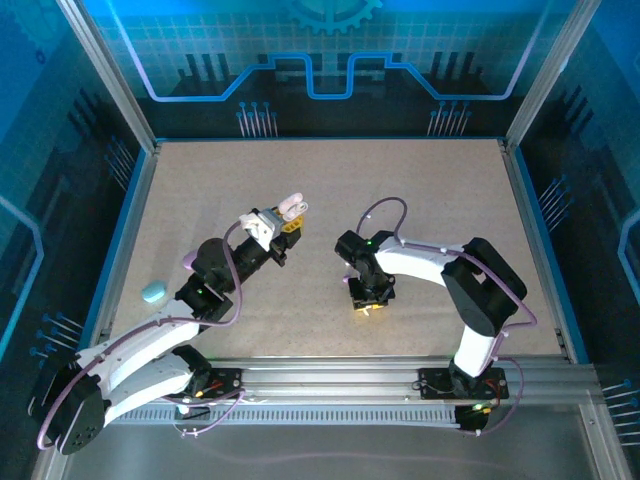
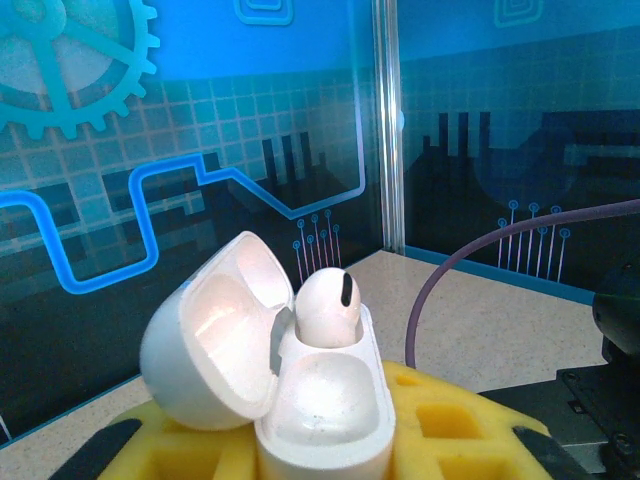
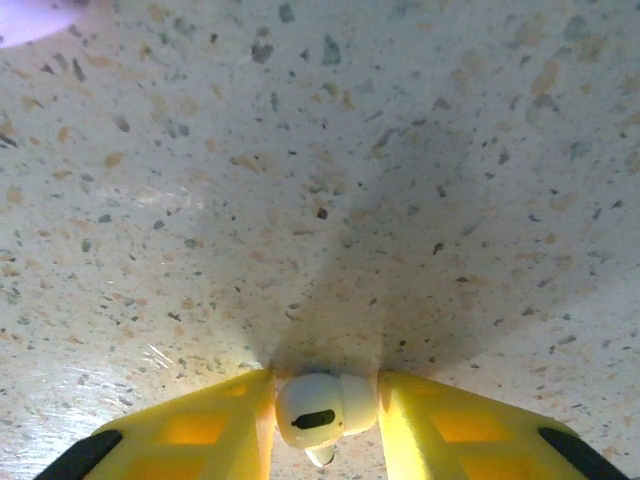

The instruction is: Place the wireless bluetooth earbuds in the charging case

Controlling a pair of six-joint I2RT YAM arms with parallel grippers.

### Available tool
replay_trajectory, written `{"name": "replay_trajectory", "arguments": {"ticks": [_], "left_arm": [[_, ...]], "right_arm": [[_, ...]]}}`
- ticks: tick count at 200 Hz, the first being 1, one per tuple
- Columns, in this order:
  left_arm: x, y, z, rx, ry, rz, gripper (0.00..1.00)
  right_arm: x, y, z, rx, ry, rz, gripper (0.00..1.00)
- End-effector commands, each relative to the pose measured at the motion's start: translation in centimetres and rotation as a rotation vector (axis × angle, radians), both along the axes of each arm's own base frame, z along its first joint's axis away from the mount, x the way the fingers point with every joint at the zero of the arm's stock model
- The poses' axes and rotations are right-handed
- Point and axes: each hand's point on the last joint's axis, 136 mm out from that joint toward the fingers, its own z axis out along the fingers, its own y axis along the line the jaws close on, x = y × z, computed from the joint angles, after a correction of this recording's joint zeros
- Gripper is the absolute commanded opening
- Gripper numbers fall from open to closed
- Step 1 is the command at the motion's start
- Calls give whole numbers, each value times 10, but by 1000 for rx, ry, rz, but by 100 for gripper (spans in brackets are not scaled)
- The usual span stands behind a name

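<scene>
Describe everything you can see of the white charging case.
The charging case is glossy white plastic, rounded like a pebble. Its hinged lid stands open, tilted to the left in the left wrist view. One white earbud sits in the far socket; the near socket is empty. The left gripper clamps its base between yellow fingers, holding it above the table.

Looking like a robot lab cell to me, not anyone's home. A white left arm and right arm are sitting bolted to an aluminium rail at the near edge of a speckled desk. Metal posts are boxing it in, and blue printed panels with a gear graphic and circuit lines are wrapping around it, booth style.
</scene>
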Motion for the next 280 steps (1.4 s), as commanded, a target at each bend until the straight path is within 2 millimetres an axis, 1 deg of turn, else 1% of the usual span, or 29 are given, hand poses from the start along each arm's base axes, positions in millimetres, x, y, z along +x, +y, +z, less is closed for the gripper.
{"name": "replay_trajectory", "arguments": {"ticks": [1,25,51,119,138,183,232,280], "left_arm": [[-1,0,26,-49,-50,-13,23],[-2,0,25,-52,-48,-15,23],[-2,0,25,-53,-47,-14,23],[-3,1,25,-55,-47,-12,23],[-3,2,26,-56,-50,-10,23],[-3,1,25,-55,-47,-13,23],[-3,1,25,-55,-48,-13,23],[-2,0,24,-50,-44,-12,23]], "right_arm": [[12,0,4,-35,-51,1,36],[13,1,4,-34,-52,0,36],[8,1,-3,-38,-24,-4,35],[-3,1,-8,-45,9,-10,35],[-4,1,-4,-45,1,-7,36],[1,2,8,-35,-32,-13,37],[-2,1,7,-37,-24,-14,36],[0,1,13,-27,-42,-22,37]]}}
